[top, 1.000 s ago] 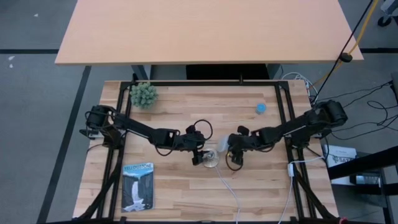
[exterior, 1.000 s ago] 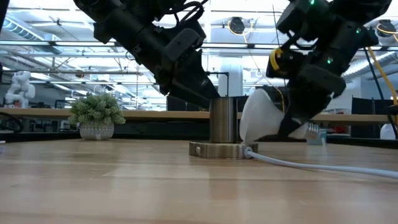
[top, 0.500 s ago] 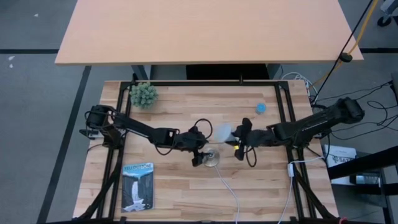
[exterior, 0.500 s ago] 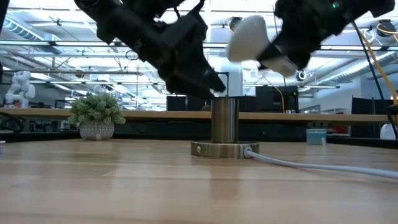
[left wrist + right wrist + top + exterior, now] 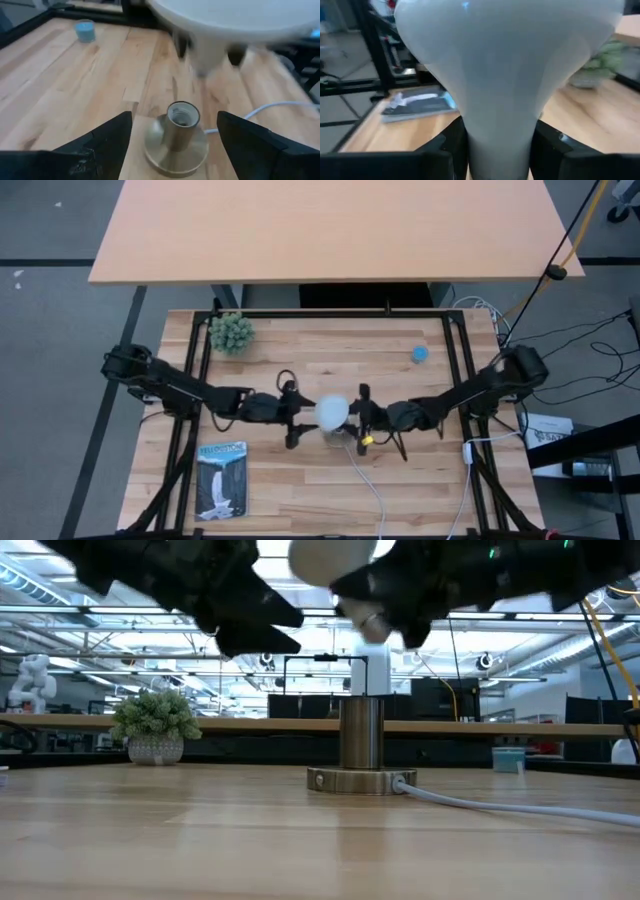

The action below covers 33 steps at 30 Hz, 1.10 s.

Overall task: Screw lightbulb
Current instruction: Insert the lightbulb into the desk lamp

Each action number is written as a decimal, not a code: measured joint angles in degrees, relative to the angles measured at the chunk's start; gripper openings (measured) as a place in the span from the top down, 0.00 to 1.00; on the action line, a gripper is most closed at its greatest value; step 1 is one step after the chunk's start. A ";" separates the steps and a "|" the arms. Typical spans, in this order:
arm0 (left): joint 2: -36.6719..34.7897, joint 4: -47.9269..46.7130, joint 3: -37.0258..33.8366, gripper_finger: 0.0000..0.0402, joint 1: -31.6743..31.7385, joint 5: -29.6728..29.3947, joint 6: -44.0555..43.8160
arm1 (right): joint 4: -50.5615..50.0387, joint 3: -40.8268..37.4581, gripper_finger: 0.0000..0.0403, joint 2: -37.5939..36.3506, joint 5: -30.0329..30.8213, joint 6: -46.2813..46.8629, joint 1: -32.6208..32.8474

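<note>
The lightbulb (image 5: 332, 411) is up in the air, held by the right tool (image 5: 357, 421). It hangs above the metal socket (image 5: 361, 745), which stands on the wooden surface (image 5: 300, 480). In the low view the bulb (image 5: 330, 560) lies tilted, with its round white dome pointing away from the right tool and its grey screw end (image 5: 373, 626) angled down toward the socket. The screw end is not in the socket yet; there is a clear gap between them.

The right tool is closed on the bulb's narrow neck. In the right wrist view its two dark fingers (image 5: 445, 155) press on each side of the neck, with the big dome (image 5: 510, 50) swelling out in front.

The bulb is probably light and easy to lift. It looks smooth, so it could slip or turn inside the fingers. It may also crack if squeezed too hard. The neck is a good place to hold: it is thin enough for the fingers and leaves the screw end free.

The left tool (image 5: 291, 424) waits just beside the bulb, on the far side from the right tool. Its fingers (image 5: 110, 140) are spread wide and hold nothing. The socket (image 5: 178, 131) shows between them, lower down.

A white cord (image 5: 500, 804) runs from the socket's base across the surface.
</note>
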 joint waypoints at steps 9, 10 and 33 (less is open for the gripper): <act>-0.04 8.98 -5.31 0.26 0.82 0.68 -5.69 | 13.76 -0.06 0.65 10.18 -1.24 -1.60 -0.80; -0.01 9.34 -5.23 0.26 1.48 0.89 -6.81 | 13.24 -0.04 0.65 10.35 -1.24 -1.53 -0.93; 12.44 20.34 -2.40 0.26 3.41 7.98 -1.12 | 6.38 0.00 0.57 11.64 -1.24 1.63 -0.91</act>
